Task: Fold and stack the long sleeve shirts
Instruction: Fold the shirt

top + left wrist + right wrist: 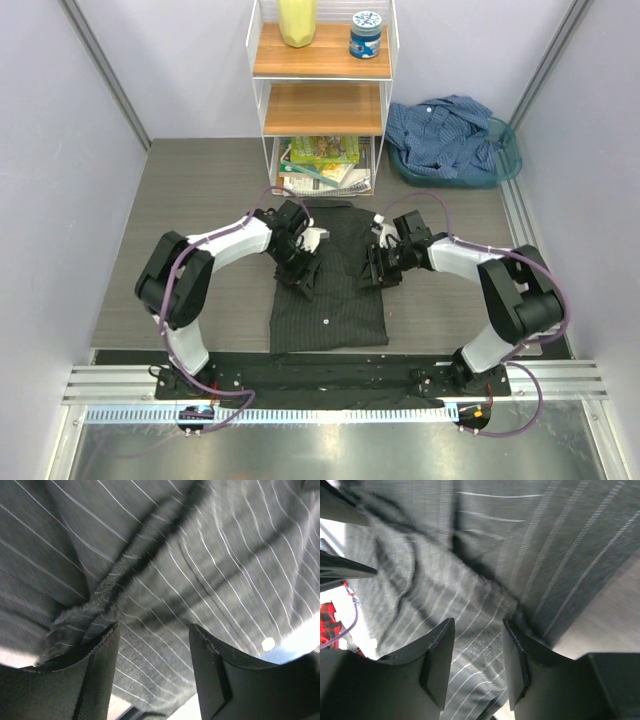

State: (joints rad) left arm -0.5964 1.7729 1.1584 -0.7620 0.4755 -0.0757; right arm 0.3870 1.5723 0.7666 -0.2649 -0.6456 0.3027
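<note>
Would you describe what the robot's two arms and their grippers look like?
The left arm and right arm have white link shells between black joints, with purple cables looping along them. The left gripper and right gripper each end in two flat matte-black fingers, without visible markings.

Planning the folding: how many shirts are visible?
2: dark pinstriped shirt spread on the table; blue shirt heaped in the basket, back right. Others may hide beneath it.
</note>
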